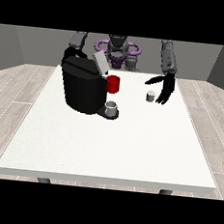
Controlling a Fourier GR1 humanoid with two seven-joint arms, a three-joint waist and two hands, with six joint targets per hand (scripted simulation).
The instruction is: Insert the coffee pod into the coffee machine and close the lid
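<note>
A small grey coffee pod (151, 96) stands on the white table (110, 148), right of centre near the far edge. The hand at the view's right (164, 89) hangs just right of the pod, fingers straight and pointing down, thumb stretched towards the pod, not touching it. The black coffee machine (82, 88) stands at the far left with its grey lid (100, 62) tilted up. A grey cup (112, 108) sits on the machine's base. The hand at the view's left is hidden behind the machine.
The machine's red pod holder juts from its side, above the grey cup. The robot's body (118, 49) is at the table's far edge. The near half of the table is bare white surface.
</note>
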